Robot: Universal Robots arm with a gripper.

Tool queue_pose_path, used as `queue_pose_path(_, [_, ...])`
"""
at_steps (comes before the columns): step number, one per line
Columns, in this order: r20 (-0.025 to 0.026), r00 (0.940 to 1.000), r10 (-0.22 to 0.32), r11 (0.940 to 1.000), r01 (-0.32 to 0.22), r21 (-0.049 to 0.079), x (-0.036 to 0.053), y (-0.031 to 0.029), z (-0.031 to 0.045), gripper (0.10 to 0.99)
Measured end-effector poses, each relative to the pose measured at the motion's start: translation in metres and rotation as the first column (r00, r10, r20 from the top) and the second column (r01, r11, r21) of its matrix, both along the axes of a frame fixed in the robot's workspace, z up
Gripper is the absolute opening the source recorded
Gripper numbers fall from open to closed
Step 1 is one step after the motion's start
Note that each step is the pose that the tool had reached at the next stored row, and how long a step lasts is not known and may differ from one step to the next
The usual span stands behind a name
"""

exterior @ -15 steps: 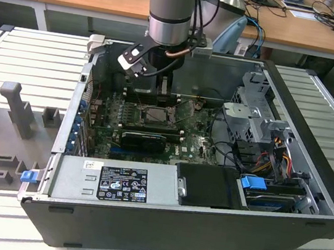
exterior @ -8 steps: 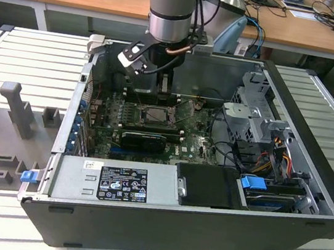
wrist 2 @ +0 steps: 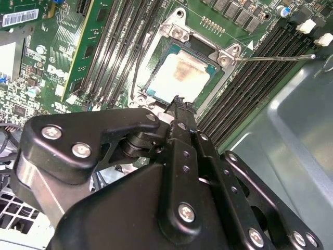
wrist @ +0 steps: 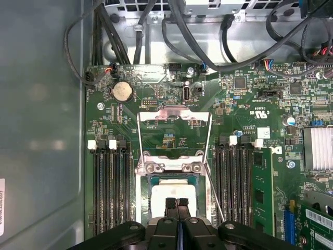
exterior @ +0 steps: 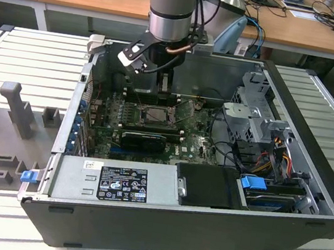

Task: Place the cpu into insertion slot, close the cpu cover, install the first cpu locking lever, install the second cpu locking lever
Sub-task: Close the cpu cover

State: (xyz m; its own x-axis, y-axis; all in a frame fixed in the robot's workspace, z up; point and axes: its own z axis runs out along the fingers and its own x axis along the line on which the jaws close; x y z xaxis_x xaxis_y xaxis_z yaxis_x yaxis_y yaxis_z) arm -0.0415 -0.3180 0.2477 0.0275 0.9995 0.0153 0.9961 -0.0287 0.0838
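The cpu [wrist: 174, 188] lies flat in the insertion slot [wrist: 156, 167], its dull silver top [wrist 2: 181, 77] facing up. The cpu cover [wrist: 174, 111], a thin silvery frame, stands swung open on its hinge at the slot's edge, and the board shows through its window. A thin wire locking lever [wrist 2: 276, 57] sticks out loose beside the slot; it is also seen as lever [wrist: 214, 195]. My gripper [wrist: 177, 204] hovers just above the cpu's near edge with its two black fingers pressed together and nothing between them. In the exterior view the gripper [exterior: 161, 90] hangs inside the open computer case, over the slot [exterior: 156, 116].
Long black memory slots [wrist: 112, 187] flank the socket on both sides. A green memory card [wrist: 263, 187] stands beyond one row. Cables [wrist: 218, 36] run along the board's edge. The black card [exterior: 143, 139], power supply [exterior: 115, 180] and drive cage [exterior: 256, 112] crowd the case.
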Motion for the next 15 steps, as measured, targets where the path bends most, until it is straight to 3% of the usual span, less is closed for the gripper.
queue_pose_path(10, [0.0002,1.0000,-0.001,1.0000,0.001,0.000,0.0003,0.0000,0.0092,0.106])
queue_pose_path(15, [-0.0050,1.0000,-0.001,1.0000,0.001,0.000,0.0113,-0.0001,0.0094,0.106])
